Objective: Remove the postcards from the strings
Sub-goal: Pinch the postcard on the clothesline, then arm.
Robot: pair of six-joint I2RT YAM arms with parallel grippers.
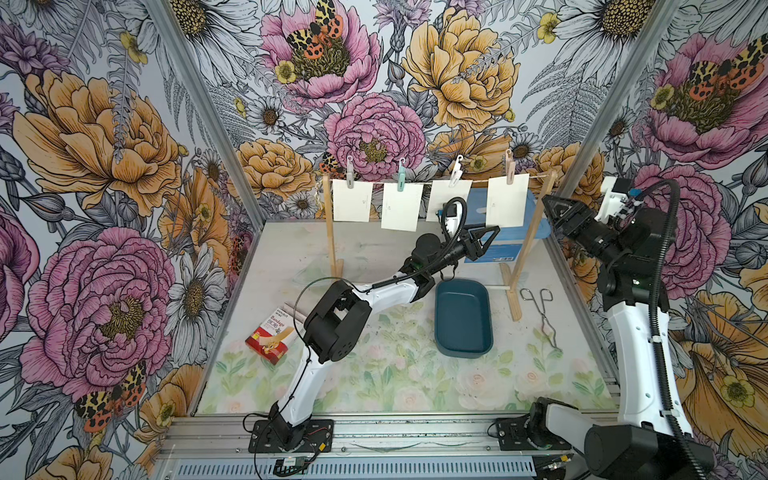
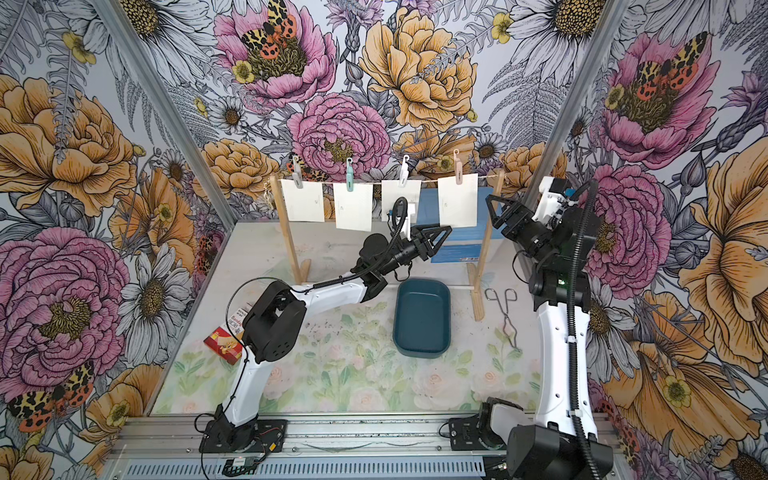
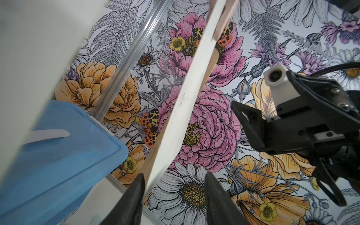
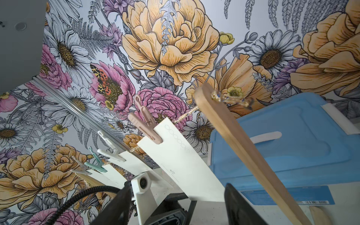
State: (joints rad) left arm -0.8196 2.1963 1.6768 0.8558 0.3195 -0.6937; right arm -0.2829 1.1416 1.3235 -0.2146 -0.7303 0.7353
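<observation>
Several cream postcards hang from the string (image 1: 376,185) between two wooden posts, each held by a peg. In both top views my left gripper (image 1: 492,232) (image 2: 444,230) is at the bottom edge of the rightmost postcard (image 1: 506,201) (image 2: 457,199). The left wrist view shows this postcard (image 3: 185,97) edge-on, running down between the jaws of the left gripper (image 3: 175,176), close to one finger; the jaws stand apart. My right gripper (image 1: 550,212) (image 4: 177,186) is open beside the right post (image 1: 530,232), aimed at that postcard (image 4: 181,165), apart from it.
A pink peg (image 1: 509,168) clips the rightmost card. A light blue lidded box (image 1: 503,245) stands behind the line. On the table lie a dark teal tray (image 1: 463,318), metal tongs (image 1: 542,311) and a red-and-white box (image 1: 272,336).
</observation>
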